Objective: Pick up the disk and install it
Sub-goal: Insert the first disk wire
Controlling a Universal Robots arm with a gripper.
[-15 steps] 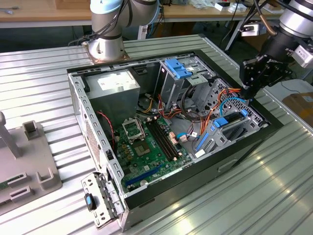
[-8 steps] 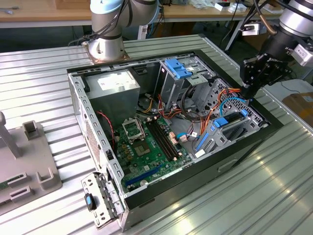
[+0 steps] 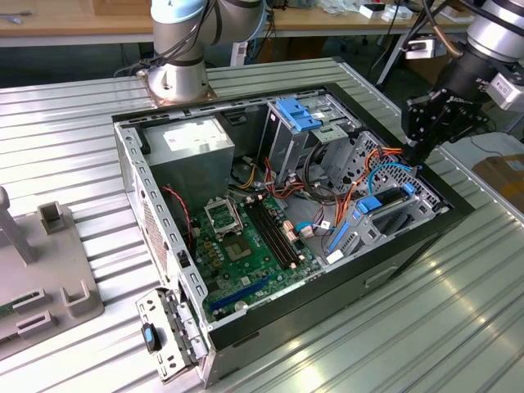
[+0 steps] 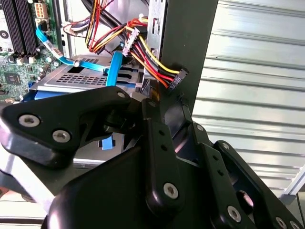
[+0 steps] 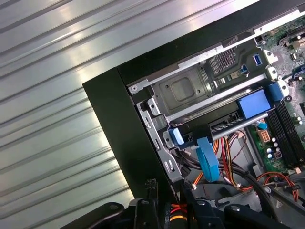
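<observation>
The disk (image 3: 383,213) seems to stand on edge in its slot at the corner of the open computer case (image 3: 135,176), on the exterior view's right. Its dark side is up and the blue rails (image 3: 368,204) are along its edges. I can't tell if it is pushed all the way in.

The tool (image 3: 412,155) hangs over that same corner, just beside the disk. It is very close to a bunch of red, yellow and orange wires (image 4: 143,59). In the second wrist view, a small black plug (image 4: 175,78) on those wires sits right by the tip of the tool. A flat blue cable (image 4: 114,67) arcs beside the disk.

I think the best way here is to go slow and come straight down. The tool should not catch the wires or the blue cable. The disk should stay on edge and lined up with its slot, so the rails don't jam.

I cannot tell if the tool is spread or pressed together. I see nothing held in it.

The case rests on a ribbed metal surface (image 3: 458,327).
</observation>
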